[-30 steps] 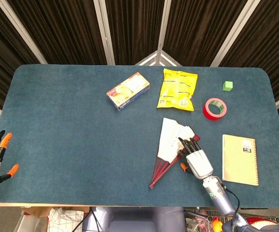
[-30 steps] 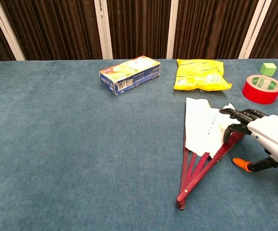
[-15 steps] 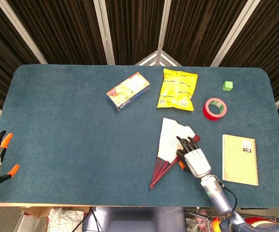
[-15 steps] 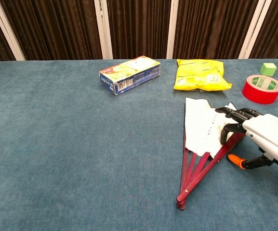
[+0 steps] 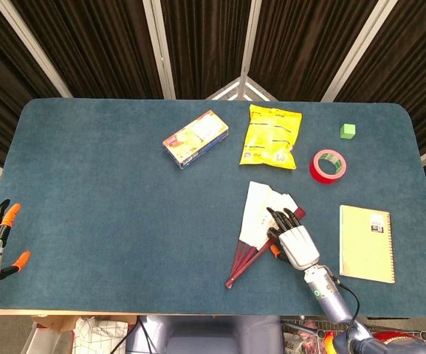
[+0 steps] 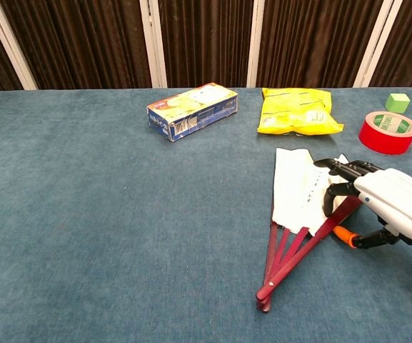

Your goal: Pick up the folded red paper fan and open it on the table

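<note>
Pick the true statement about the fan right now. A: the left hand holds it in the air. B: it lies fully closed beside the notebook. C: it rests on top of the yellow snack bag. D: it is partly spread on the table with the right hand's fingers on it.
D: the fan lies partly spread on the table, its red ribs splayed, with the right hand resting its fingers on the paper's right edge.

Red-ribbed white fan [image 5: 260, 217], red tape roll [image 5: 328, 165], yellow bag [image 5: 271, 137], green cube [image 5: 348, 130], blue table [image 5: 102, 206].
</note>
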You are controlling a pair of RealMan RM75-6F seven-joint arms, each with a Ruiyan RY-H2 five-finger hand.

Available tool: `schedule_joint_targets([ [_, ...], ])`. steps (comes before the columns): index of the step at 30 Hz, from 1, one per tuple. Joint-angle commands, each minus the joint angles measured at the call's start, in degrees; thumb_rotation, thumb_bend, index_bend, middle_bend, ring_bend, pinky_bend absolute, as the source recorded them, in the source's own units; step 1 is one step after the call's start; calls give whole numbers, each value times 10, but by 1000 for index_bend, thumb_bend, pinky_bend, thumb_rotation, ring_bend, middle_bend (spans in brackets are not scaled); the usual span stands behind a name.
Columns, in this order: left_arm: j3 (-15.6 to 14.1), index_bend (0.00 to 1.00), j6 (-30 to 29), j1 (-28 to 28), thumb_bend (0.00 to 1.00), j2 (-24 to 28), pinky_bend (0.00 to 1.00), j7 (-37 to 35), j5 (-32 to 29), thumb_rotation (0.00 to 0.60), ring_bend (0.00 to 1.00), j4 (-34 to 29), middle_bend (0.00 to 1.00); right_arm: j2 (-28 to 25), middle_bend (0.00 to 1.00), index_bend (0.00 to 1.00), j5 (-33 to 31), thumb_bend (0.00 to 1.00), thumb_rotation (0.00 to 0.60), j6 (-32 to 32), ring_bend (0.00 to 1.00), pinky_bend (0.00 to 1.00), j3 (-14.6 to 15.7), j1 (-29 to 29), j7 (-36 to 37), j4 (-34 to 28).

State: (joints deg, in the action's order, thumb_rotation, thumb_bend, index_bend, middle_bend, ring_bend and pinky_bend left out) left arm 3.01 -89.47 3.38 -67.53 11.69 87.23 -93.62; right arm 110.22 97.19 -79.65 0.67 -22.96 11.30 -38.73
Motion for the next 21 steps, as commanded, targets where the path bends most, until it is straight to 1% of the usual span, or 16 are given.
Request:
schedule_joint_targets([
  [1, 0, 28, 0, 0, 314, 0, 29, 0, -1, 600, 0, 0, 0, 0, 108, 529, 1, 415, 600, -2, 171, 130, 1, -2, 2, 0],
  [7, 0, 28, 0, 0, 313, 1, 29, -2, -1, 600, 0, -1, 0, -4, 112, 538, 1, 416, 600, -4, 178, 130, 2, -7, 24, -9],
  [21, 0, 29, 0, -1, 314, 3, 29, -4, -2, 600, 0, -2, 0, -22, 112, 552, -4, 426, 600, -7, 177, 130, -5, -21, 18, -41],
])
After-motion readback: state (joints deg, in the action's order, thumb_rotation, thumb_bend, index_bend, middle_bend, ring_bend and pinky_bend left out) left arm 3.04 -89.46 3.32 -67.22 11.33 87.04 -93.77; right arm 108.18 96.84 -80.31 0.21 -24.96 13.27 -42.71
